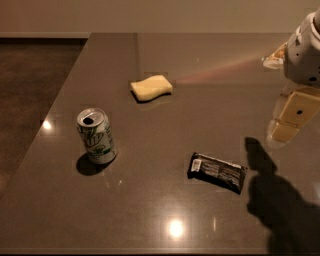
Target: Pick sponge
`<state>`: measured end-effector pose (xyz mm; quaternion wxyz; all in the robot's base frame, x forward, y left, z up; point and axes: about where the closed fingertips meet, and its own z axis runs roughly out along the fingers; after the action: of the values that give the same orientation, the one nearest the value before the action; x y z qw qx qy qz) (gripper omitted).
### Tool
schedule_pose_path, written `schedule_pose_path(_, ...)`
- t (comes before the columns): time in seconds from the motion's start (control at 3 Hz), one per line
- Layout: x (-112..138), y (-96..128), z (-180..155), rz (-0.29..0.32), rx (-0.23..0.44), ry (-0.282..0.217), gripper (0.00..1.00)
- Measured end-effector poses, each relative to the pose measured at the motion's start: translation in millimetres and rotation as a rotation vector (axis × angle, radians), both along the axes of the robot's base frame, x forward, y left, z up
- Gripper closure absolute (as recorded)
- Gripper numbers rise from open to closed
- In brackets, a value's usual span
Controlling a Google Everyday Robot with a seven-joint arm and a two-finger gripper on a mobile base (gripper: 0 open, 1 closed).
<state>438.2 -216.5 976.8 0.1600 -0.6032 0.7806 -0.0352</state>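
— Three items are lying on the table [150,150]; where is the sponge [151,88] sitting?
— Far centre, well apart from the gripper [290,120], which is hovering at the right edge. It is open. Holding still off-centre, it is not risking shoving the soft sponge across the glossy top.

This is an indoor room, perhaps an office break area or a robot lab; nothing settles which. A broad, dark grey-brown polished tabletop [150,210] shows round light reflections [175,228] and carries an opened green-and-white soda can [96,136] and a black candy bar wrapper [216,172]. A plain beige wall [150,15] runs behind it, and dark brown floor [30,75] lies to the left. The pale robot gripper [292,117] hangs above the tabletop's right side.
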Motion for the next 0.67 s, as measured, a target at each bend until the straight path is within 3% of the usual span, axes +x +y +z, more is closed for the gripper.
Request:
schedule_pose_path(0.33, 0.0, 0.0, 0.0, 0.0, 0.0, 0.0, 0.0)
schedule_pose_path(0.67, 19.3, 8.0, -4.1, 0.011, 0.012, 0.005, 0.0)
